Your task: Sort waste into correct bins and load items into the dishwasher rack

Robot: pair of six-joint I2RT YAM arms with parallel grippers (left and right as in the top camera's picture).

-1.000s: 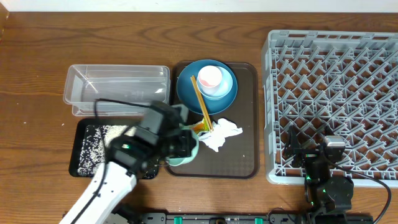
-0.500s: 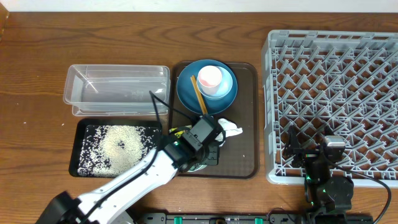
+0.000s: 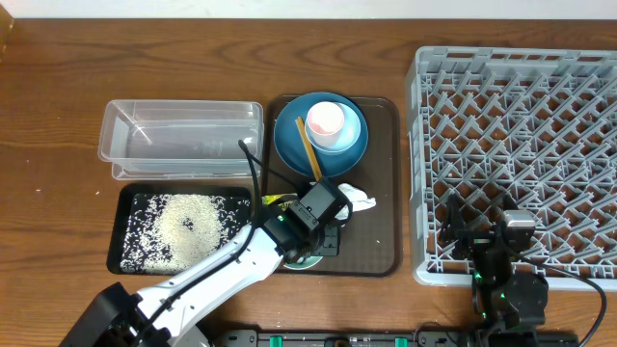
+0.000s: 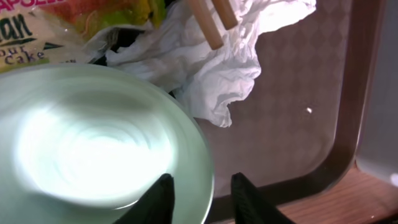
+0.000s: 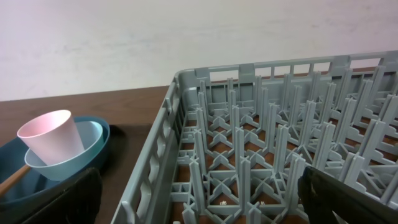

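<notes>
Left wrist: pale mint bowl (image 4: 93, 143) sits upright at the front-left corner of the brown serving tray (image 4: 298, 112), image of it smeared. Left gripper (image 4: 202, 196) straddles the bowl's right rim, one finger inside, one outside, jaws parted with a gap on both sides of the rim, so nothing is pinched. Crumpled white napkin (image 4: 205, 68) lies just behind the bowl and touches its rim. Chopsticks (image 4: 208, 25) have their ends resting on the napkin. Snack wrapper (image 4: 93, 18) is at the bowl's back-left, partly under the napkin. A strip of the table (image 4: 348, 199) shows past the tray's front edge. Overhead: the left arm comes in from the table's front edge and covers most of the bowl. At the tray's back edge is the dark blue plate (image 3: 289, 145), with the light blue bowl (image 3: 354, 135) on it and the pink cup (image 3: 324, 119) in that bowl. The chopsticks run from the plate toward the tray's middle. Left of the tray: clear tub (image 3: 125, 145) at the back, black tray (image 3: 115, 236) in front of it, touching, with rice (image 3: 183, 226) spread over its floor. Dishwasher rack (image 3: 521, 116) fills the table's right end, a narrow gap from the tray. Right wrist: right gripper (image 5: 199, 177) spread wide, holding nothing, at the rack's front-left corner.
</notes>
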